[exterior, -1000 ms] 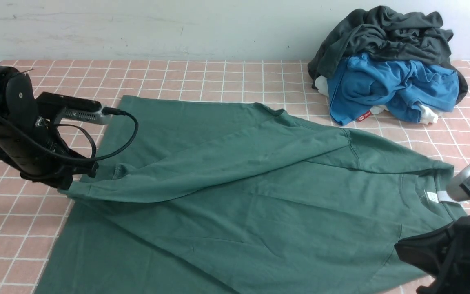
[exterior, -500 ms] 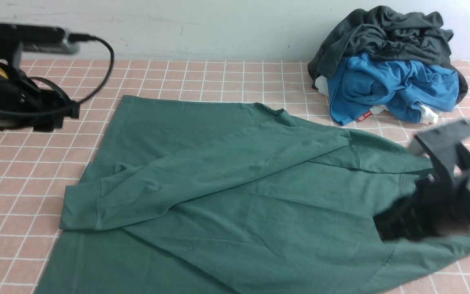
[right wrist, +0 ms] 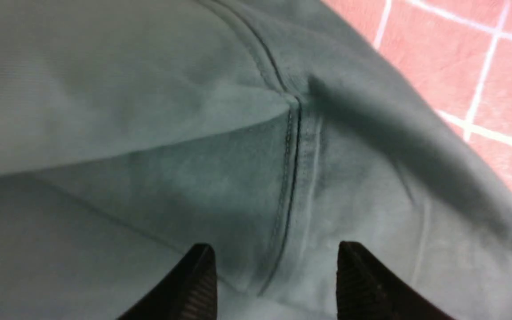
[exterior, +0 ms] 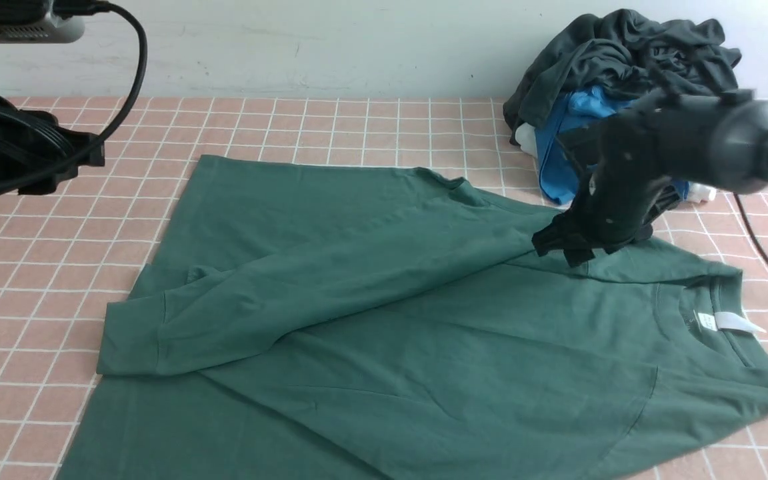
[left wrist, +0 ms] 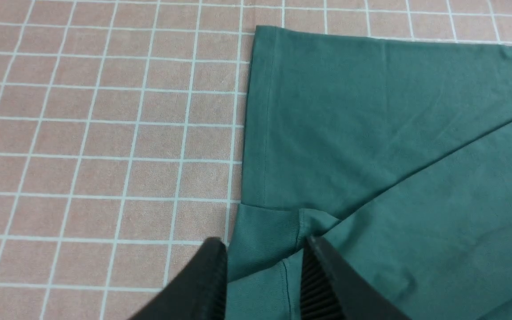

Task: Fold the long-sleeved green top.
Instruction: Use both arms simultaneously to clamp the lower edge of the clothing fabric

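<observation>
The green long-sleeved top (exterior: 424, 320) lies flat on the tiled table, neck and white label (exterior: 731, 322) to the right. One sleeve is folded across the body, with its cuff (exterior: 127, 340) at the left. My left gripper (exterior: 84, 157) is raised off the top at the far left. In the left wrist view it (left wrist: 265, 249) is open and empty above the cuff (left wrist: 260, 235). My right gripper (exterior: 561, 250) hovers low over the far shoulder. In the right wrist view it (right wrist: 276, 258) is open over the shoulder seam (right wrist: 291, 155).
A pile of clothes sits at the back right against the wall: a dark charcoal garment (exterior: 624, 53) on top of a bright blue one (exterior: 557, 173). The pink tiled table (exterior: 24, 300) shows bare to the left of the top and along the back.
My left gripper let go of the sleeve cuff, which now lies flat, and rose to the far left. My right arm swung from the front right corner to over the far shoulder.
</observation>
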You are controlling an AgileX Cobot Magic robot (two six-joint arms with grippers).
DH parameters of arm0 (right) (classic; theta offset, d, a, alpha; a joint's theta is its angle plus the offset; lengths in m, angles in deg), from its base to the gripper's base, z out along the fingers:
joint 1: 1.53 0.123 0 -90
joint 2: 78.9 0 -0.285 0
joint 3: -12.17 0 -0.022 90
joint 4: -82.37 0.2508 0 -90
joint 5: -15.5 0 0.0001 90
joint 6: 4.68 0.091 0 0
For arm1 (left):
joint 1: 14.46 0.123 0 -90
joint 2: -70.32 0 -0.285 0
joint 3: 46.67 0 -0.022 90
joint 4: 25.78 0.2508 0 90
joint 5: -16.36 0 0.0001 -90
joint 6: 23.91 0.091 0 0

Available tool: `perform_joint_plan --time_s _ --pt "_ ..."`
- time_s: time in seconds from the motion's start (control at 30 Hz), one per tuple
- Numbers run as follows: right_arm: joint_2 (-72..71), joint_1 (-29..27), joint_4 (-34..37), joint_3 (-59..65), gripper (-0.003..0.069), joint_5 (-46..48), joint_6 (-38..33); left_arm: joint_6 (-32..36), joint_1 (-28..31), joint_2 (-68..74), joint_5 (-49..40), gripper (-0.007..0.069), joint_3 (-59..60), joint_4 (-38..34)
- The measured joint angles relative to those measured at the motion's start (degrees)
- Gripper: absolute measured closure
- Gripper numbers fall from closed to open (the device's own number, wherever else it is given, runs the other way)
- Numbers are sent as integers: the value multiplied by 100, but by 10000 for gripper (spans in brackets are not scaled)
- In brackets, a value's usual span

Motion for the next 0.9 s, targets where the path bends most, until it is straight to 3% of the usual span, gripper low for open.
perform_joint_plan --time_s 0.17,0.33,0.4,0.8,0.9 --pt "321 -84 526 -331 344 183 -334 0 0 15 -10 398 0 0" --pt "283 -348 1209 -361 589 351 -1023 0 0 29 -22 398 0 0" --pt "176 -436 1274 -347 639 505 -1163 0 0 34 -24 398 0 4" --pt "-540 -636 1191 -334 654 1421 -1652 0 0 83 -113 398 0 4" --pt "-408 -636 1203 -334 625 1477 -1652 179 0 190 -445 398 0 -2"
